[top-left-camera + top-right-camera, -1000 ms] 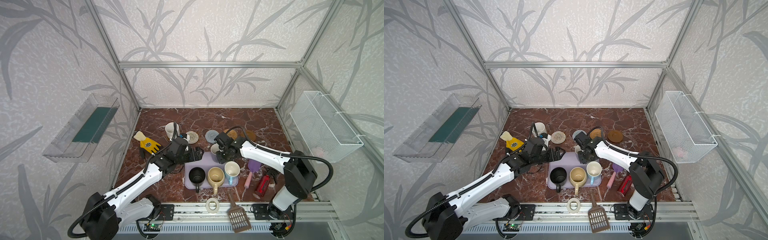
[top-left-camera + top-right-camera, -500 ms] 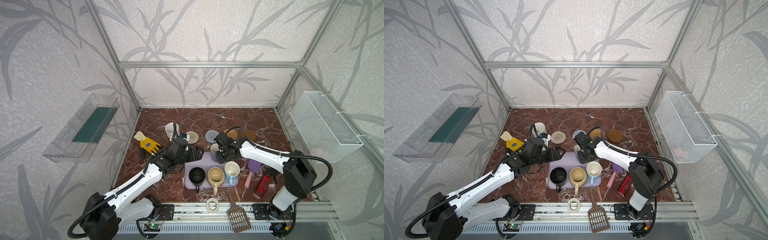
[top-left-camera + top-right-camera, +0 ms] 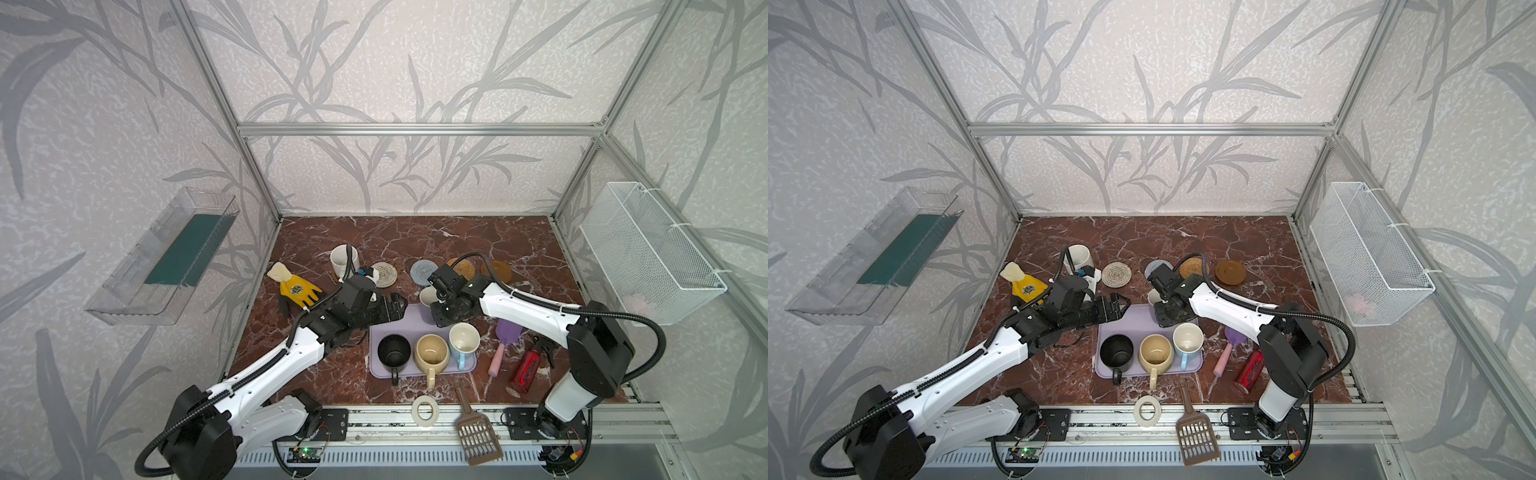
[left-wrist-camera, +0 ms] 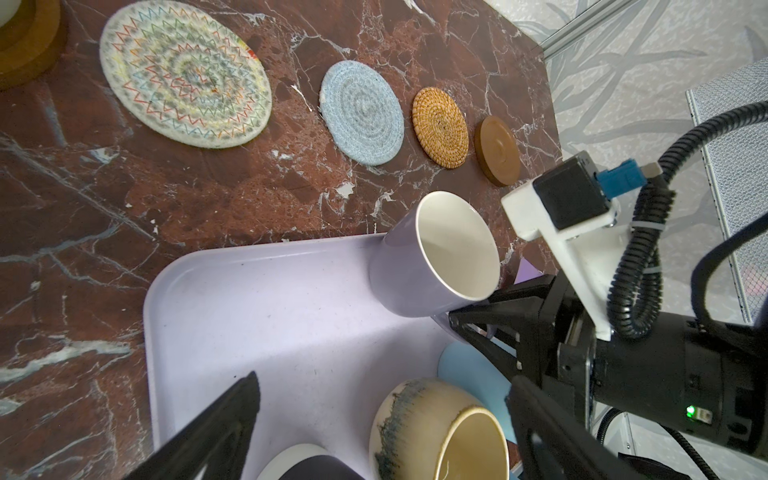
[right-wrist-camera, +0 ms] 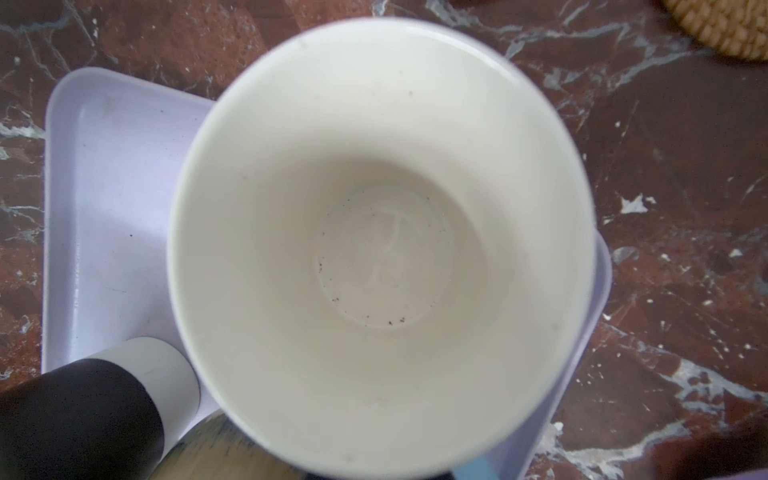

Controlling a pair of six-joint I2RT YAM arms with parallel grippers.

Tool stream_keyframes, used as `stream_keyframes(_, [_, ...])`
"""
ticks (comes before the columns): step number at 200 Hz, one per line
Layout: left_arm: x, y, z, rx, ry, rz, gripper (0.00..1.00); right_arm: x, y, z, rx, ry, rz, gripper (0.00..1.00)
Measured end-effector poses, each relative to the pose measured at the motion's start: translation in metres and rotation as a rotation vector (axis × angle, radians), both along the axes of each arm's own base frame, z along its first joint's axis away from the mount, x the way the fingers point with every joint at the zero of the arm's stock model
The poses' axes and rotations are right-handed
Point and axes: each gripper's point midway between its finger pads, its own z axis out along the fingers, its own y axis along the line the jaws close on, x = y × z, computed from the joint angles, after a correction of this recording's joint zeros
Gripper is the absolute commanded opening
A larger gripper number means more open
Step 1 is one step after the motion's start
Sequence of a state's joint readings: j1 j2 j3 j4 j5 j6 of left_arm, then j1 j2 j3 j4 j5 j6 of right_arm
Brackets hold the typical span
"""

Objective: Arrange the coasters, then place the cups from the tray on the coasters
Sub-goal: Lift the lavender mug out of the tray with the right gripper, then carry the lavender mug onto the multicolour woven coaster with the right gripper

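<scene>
Holding four mugs, the tray (image 3: pixel 409 328) carries the black mug (image 3: pixel 393 353), cream-yellow mug (image 3: pixel 432 353) and light blue mug (image 3: pixel 463 338) along its near edge, with the lavender mug (image 4: pixel 415 270) at its far right corner. The right tool (image 4: pixel 457 322) is clamped on the lavender mug's handle. The left tool (image 3: pixel 400 307) hovers with jaws apart over the tray's far left corner. The white speckled mug (image 3: pixel 343 257) sits on a wooden coaster (image 4: pixel 25 37) on the worktop (image 3: pixel 415 237).

Item count: five cups (image 3: pixel 393 353), five coasters (image 3: pixel 424 272), one tray (image 3: pixel 409 322), one glove (image 3: pixel 298 289), one tape ring (image 3: pixel 415 411), one scoop (image 3: pixel 478 438), one spatula (image 3: pixel 509 333), one red bottle (image 3: pixel 525 370).
</scene>
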State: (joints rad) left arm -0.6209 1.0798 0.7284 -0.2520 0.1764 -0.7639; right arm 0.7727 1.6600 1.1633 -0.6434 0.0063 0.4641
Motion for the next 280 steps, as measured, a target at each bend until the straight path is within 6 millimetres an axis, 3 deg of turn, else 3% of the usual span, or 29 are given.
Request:
stream_keyframes(75, [0.002,0.000,0.008,-0.061,-0.027,0.033,0.97,0.013,0.004,0.030,0.056,-0.124,-0.020,0.00])
stream_keyframes(154, [0.011,0.020,0.027,-0.140,-0.063,0.168,0.99,0.027,0.006,0.065,0.053,-0.248,-0.090,0.00])
stream_keyframes(205, [0.034,0.047,0.047,-0.200,-0.071,0.251,0.99,0.061,0.035,0.096,0.105,-0.316,-0.138,0.00])
stream_keyframes(280, [0.055,0.069,0.052,-0.131,-0.017,0.245,0.99,0.103,0.093,0.083,0.104,-0.316,-0.170,0.00])
